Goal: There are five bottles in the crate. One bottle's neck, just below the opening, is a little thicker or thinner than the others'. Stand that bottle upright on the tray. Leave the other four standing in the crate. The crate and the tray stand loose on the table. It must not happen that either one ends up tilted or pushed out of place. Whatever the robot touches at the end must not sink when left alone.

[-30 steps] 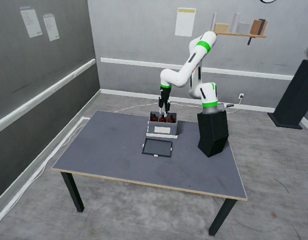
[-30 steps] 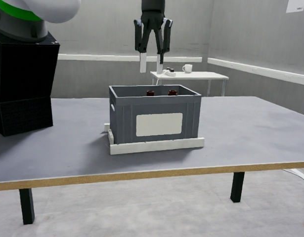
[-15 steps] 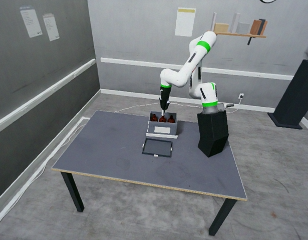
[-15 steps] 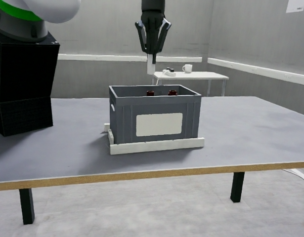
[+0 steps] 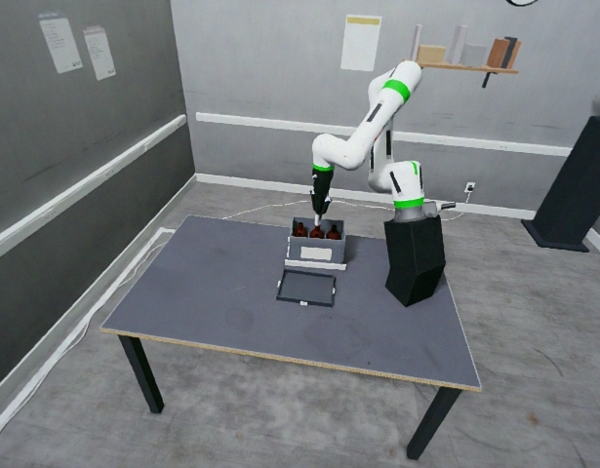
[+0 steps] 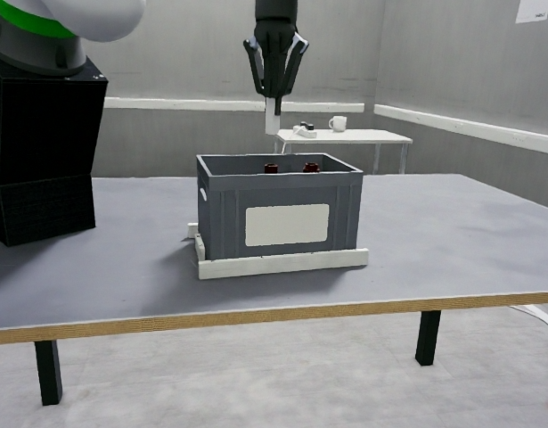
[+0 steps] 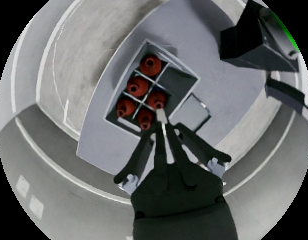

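The grey crate (image 5: 317, 242) (image 6: 278, 207) stands near the back edge of the table, with a white label on its side. Several brown bottles stand upright in its cells; the wrist view shows their red-brown tops (image 7: 137, 87), and one cell (image 7: 177, 80) is empty. Two bottle tops (image 6: 270, 168) show above the rim in the exterior view. The dark tray (image 5: 305, 288) lies empty just in front of the crate. My gripper (image 6: 272, 124) hangs above the crate, clear of the bottles. Its fingers (image 7: 164, 120) are shut together with nothing between them.
The arm's black pedestal (image 5: 415, 261) stands on the table right of the crate. A white strip (image 6: 282, 265) lies along the crate's base. A small white side table with a mug (image 6: 343, 135) stands off behind the table.
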Motion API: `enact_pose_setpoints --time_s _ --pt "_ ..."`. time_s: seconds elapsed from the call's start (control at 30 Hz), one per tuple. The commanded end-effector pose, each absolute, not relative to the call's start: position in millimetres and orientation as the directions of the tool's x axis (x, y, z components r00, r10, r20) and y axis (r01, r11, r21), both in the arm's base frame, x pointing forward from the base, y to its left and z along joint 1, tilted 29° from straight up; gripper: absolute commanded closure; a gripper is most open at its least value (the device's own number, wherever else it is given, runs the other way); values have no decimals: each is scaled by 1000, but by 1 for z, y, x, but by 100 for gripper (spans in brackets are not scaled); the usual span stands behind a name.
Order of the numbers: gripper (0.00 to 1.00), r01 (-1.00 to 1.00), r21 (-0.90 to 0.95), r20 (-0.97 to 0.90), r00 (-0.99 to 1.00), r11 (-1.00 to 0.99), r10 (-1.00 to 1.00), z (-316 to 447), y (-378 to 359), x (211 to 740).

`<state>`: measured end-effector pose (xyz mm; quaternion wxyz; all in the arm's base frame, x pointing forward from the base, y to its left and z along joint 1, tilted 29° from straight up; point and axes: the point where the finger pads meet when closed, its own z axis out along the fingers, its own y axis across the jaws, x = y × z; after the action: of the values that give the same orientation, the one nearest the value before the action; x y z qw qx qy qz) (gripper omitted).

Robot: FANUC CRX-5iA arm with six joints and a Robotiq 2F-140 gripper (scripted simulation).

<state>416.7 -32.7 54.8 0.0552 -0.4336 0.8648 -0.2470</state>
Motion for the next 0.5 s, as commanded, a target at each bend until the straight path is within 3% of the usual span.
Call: enact_pose_setpoints --time_s 0.0,0.17,0.47 --pt "90 -723 -476 118 -617 502 -778 55 -32 417" --pt "90 -723 -476 118 -617 502 -778 56 -33 418" --pt "90 -724 -471 117 -617 504 -778 90 -65 471"
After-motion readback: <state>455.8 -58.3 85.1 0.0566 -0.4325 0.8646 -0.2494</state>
